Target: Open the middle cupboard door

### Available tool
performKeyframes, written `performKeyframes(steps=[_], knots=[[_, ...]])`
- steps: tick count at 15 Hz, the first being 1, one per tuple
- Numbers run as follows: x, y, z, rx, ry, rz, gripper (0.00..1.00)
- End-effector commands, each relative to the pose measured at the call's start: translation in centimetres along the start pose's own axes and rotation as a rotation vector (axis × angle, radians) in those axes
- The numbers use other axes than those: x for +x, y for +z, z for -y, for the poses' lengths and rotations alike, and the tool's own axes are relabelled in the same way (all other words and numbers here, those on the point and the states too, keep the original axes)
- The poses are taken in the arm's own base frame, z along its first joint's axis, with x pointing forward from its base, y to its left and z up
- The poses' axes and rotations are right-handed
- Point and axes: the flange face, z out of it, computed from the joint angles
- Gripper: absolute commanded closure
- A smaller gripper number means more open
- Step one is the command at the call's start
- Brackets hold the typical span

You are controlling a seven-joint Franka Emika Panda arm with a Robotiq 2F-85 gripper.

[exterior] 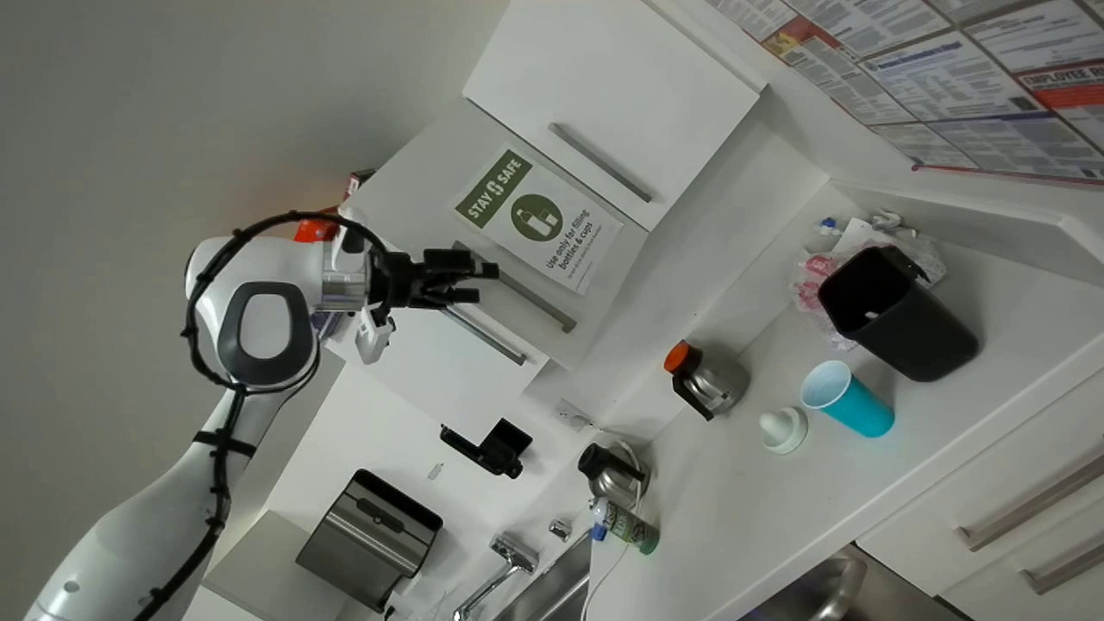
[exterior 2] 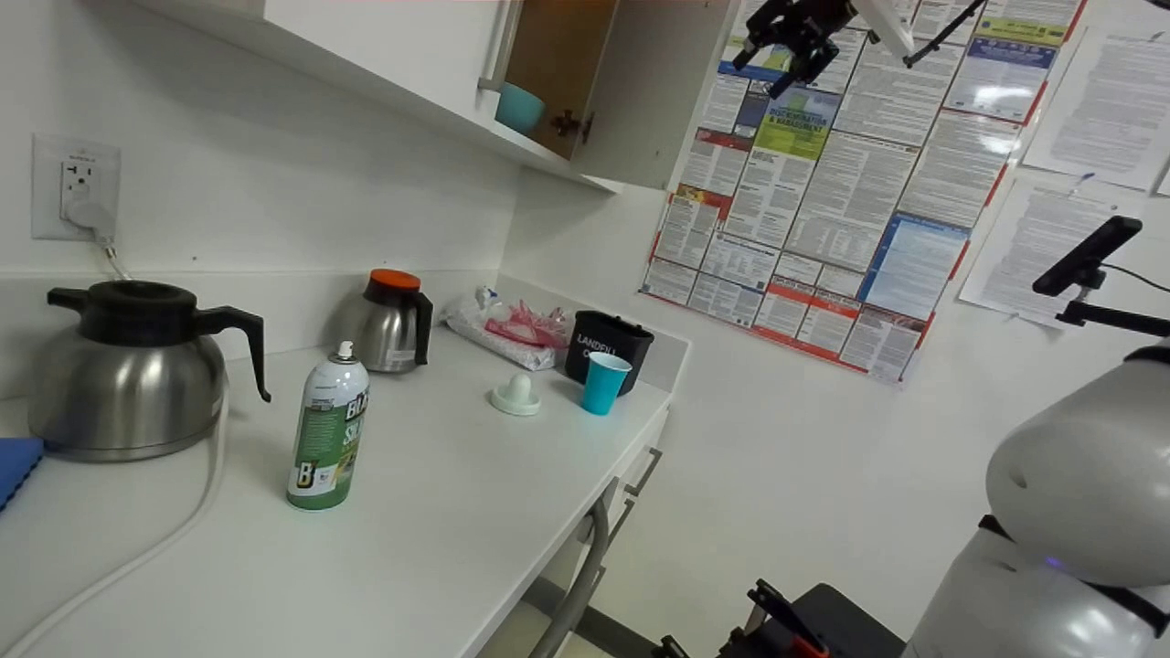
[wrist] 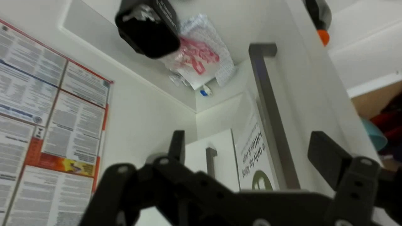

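The middle cupboard door (exterior: 526,274) is white with a green-and-white sticker (exterior: 536,216) and a slim silver bar handle (exterior: 539,304). It stands partly open. In the wrist view its free edge (wrist: 342,84) shows at the right, with the cupboard interior behind it. The handle (wrist: 274,108) runs across the space between my fingers there, and its far end is hidden behind my gripper (wrist: 251,149). My gripper (exterior: 485,283) is open in front of the handle; I cannot tell whether it touches. An exterior view shows my gripper (exterior 2: 759,78) and a pale panel (exterior 2: 649,91), seemingly the door's inner face.
Plain white doors (exterior: 612,95) adjoin the middle one. A teal bowl (exterior 2: 519,108) sits inside the cupboard. On the counter (exterior 2: 439,512) below stand an orange-lidded jug (exterior 2: 388,320), a black bin (exterior 2: 603,343), a teal cup (exterior 2: 605,384) and a spray can (exterior 2: 329,439).
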Motion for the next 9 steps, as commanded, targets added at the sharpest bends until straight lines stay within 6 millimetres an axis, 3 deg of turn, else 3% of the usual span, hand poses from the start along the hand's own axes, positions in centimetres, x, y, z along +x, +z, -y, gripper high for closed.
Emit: performKeyframes(steps=[1, 6, 9], knots=[[-5.9, -1.9, -1.8, -0.015, -0.037, 0.081, 0.0], [-10.3, -2.5, -1.5, -0.025, -0.059, 0.139, 0.0], [-11.9, -0.7, 0.6, -0.074, -0.096, 0.161, 0.0]])
